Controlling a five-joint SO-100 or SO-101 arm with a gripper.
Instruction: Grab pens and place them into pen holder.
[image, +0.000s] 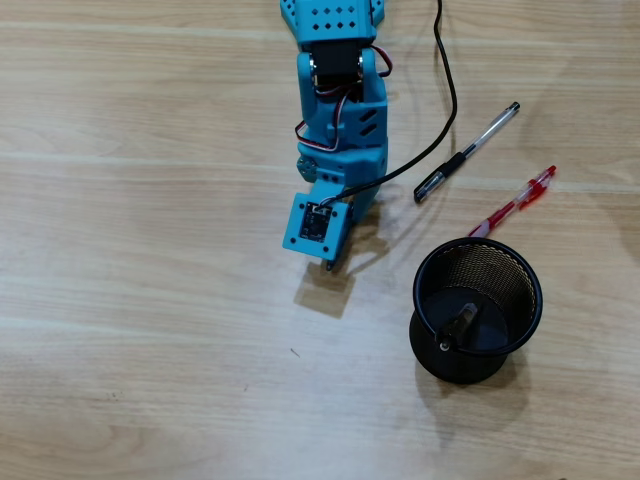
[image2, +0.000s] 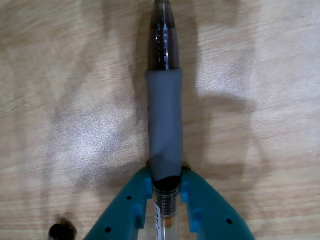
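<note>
Gripper: the blue plastic gripper pinches a grey-grip clicker pen just below its rubber sleeve, above the wooden desk.
Holder: round black wire-mesh cup, with one dark pen inside.
Loose pens: clear black-capped pen and red-and-clear pen lie beside the cup.

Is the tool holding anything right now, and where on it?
Yes: the tool is shut on the grey-black clicker pen, pinching it just behind the grey rubber grip.
</note>
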